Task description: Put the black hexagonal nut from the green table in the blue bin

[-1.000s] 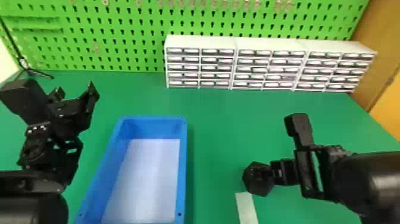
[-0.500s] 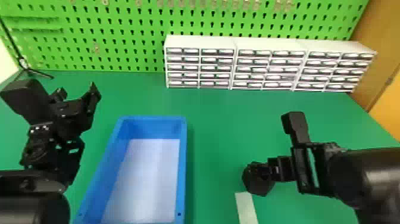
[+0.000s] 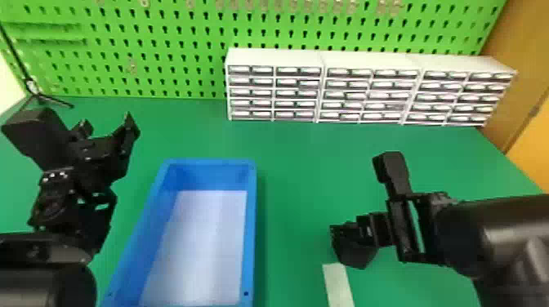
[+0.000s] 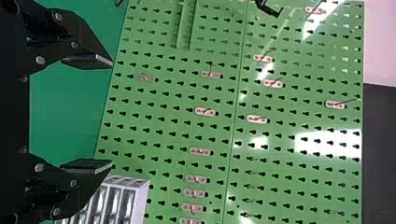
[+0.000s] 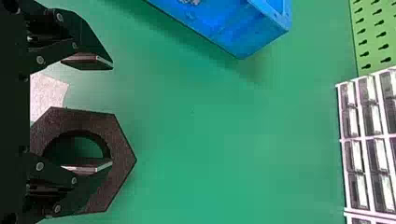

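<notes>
Over the right part of the green table, my right gripper [image 3: 354,234] stands open above the black hexagonal nut [image 3: 358,256]. In the right wrist view, my right gripper [image 5: 112,115] has one finger over the hole and side of the nut [image 5: 122,156], the other finger outside it; the nut lies flat and is partly covered by the finger. The blue bin [image 3: 212,162] stands left of the nut, with a pale bare floor inside. My left gripper [image 3: 107,124] is held at the far left beyond the bin's left side; in the left wrist view the left gripper [image 4: 112,113] is open and holds nothing.
A pale strip [image 3: 338,283] lies on the table by the nut's near side. White drawer units [image 3: 322,92] line the back of the table before a green pegboard [image 3: 184,36]. A small black stand [image 3: 39,96] is at the back left.
My right gripper has shifted left over the nut. My left gripper has barely moved. Nut and bin have kept their places.
</notes>
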Robot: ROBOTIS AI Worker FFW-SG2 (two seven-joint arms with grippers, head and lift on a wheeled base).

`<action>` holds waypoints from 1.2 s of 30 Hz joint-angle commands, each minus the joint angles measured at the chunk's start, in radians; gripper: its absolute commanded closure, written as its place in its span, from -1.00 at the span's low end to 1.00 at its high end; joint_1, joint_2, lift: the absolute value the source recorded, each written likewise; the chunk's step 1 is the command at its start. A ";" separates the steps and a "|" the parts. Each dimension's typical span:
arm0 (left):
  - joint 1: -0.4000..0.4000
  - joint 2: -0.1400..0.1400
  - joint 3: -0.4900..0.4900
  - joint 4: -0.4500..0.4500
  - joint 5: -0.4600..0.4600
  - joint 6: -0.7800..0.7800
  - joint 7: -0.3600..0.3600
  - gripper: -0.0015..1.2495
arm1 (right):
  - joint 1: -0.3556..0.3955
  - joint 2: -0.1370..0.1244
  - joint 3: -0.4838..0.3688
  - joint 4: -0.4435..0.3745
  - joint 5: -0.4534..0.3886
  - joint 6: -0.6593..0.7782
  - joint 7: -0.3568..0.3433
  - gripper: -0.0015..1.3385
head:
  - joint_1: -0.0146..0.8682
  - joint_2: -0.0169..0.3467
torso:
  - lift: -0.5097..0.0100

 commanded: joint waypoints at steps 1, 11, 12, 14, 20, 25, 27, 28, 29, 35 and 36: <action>0.001 0.000 0.000 0.000 0.000 0.000 0.000 -0.21 | -0.001 -0.002 0.007 0.003 -0.002 0.001 0.000 -0.22 | 0.60 -0.86 | 0.59; 0.001 0.000 0.000 0.000 0.002 0.000 0.000 -0.21 | 0.004 -0.004 0.021 0.009 -0.006 0.018 0.000 -0.22 | 0.60 -0.86 | 0.59; 0.001 0.002 -0.002 0.000 0.000 0.000 0.000 -0.21 | 0.004 -0.004 0.021 0.009 -0.006 0.018 0.000 -0.22 | 0.60 -0.86 | 0.59; 0.001 0.002 -0.002 0.000 0.000 0.000 0.000 -0.21 | 0.004 -0.004 0.022 0.012 -0.006 0.018 0.000 -0.22 | 0.60 -0.86 | 0.59; 0.001 0.002 -0.002 0.000 0.002 0.000 0.000 -0.21 | 0.004 -0.002 0.024 0.023 -0.006 0.015 0.000 -0.22 | 0.60 -0.86 | 0.59; 0.001 0.003 -0.002 0.000 0.003 0.003 0.000 -0.21 | 0.002 -0.002 0.025 0.039 -0.008 0.006 0.000 -0.22 | 0.60 -0.86 | 0.59; 0.001 0.003 -0.002 0.000 0.003 0.002 0.000 -0.21 | 0.002 -0.002 0.025 0.044 -0.008 0.001 0.000 -0.22 | 0.60 -0.86 | 0.59; 0.001 0.003 -0.002 0.000 0.003 0.002 0.000 -0.21 | 0.002 -0.004 0.025 0.046 -0.008 0.000 0.000 -0.22 | 0.60 -0.86 | 0.59; 0.001 0.003 -0.002 0.000 0.003 0.002 0.000 -0.21 | 0.002 -0.004 0.025 0.047 -0.008 -0.002 0.000 -0.22 | 0.60 -0.86 | 0.59; 0.002 0.003 0.000 0.000 0.006 0.003 0.000 -0.21 | 0.002 -0.004 0.025 0.052 -0.006 -0.005 0.000 -0.22 | 0.60 -0.86 | 0.59; 0.002 0.003 0.000 0.000 0.006 0.003 0.000 -0.21 | 0.002 -0.004 0.025 0.053 -0.006 -0.006 0.000 -0.22 | 0.60 -0.86 | 0.59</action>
